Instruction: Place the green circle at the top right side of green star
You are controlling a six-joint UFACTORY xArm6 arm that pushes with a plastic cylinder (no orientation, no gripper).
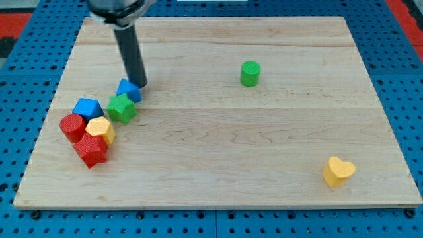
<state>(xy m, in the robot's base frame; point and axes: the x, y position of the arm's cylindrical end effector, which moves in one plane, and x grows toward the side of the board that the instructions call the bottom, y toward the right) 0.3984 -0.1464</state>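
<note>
The green circle [250, 73], a short green cylinder, stands alone on the wooden board right of centre towards the view's top. The green star [122, 108] lies at the view's left in a cluster of blocks. My tip [141, 85] is at the end of the dark rod, just right of and touching or nearly touching a small blue block [129, 89] that sits above and right of the green star. The tip is far to the left of the green circle.
The left cluster also holds a blue block [87, 108], a red cylinder [72, 126], a yellow block [100, 129] and a red star-like block [90, 149]. A yellow heart [338, 171] lies at the bottom right. The board's edge [218, 206] borders blue pegboard.
</note>
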